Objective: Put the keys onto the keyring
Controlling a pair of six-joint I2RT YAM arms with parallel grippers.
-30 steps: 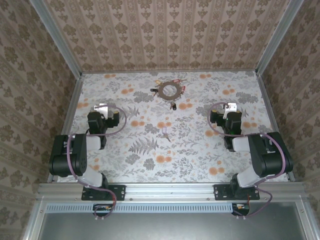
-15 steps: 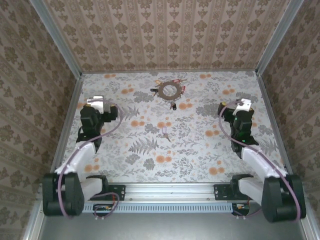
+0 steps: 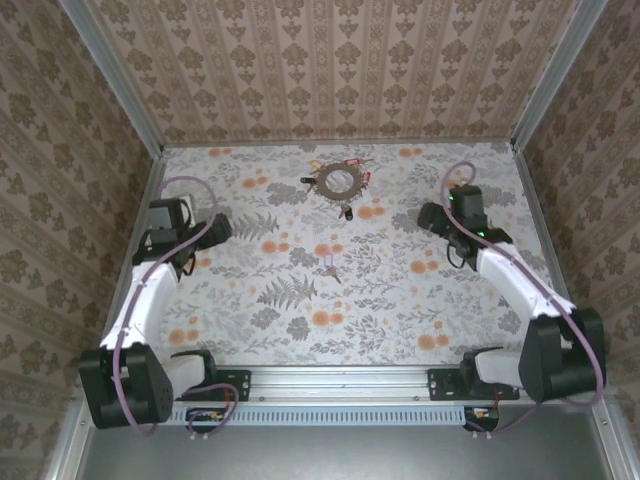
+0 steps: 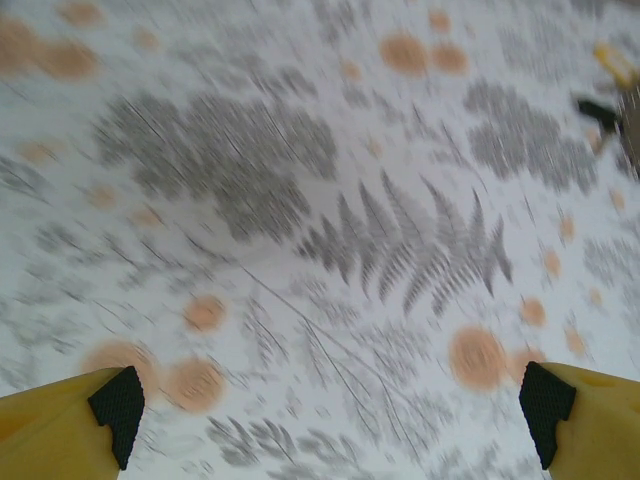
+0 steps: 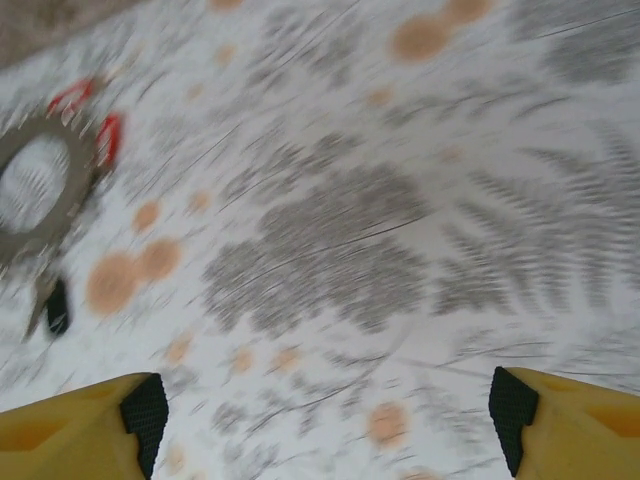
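Left gripper (image 4: 330,410) and right gripper (image 5: 328,408) gape wide above open table (image 3: 300,310); keyring (image 3: 340,181) lies near far wall (image 3: 340,70).

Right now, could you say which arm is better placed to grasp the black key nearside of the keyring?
Right, I think: the right tool, open, is nearer the black key and keyring and sees both; the left tool is farther.

We find the top view sharp and evenly lit: soft, diffuse light falls on the tabletop (image 3: 400,300), with only faint shadows close under the arms (image 3: 150,300). Both wrist views are smeared by motion blur. The fern prints (image 4: 420,245) streak, and the keyring (image 5: 78,200) is a grey smudge. The yellow fingers (image 4: 50,430) look crisper.
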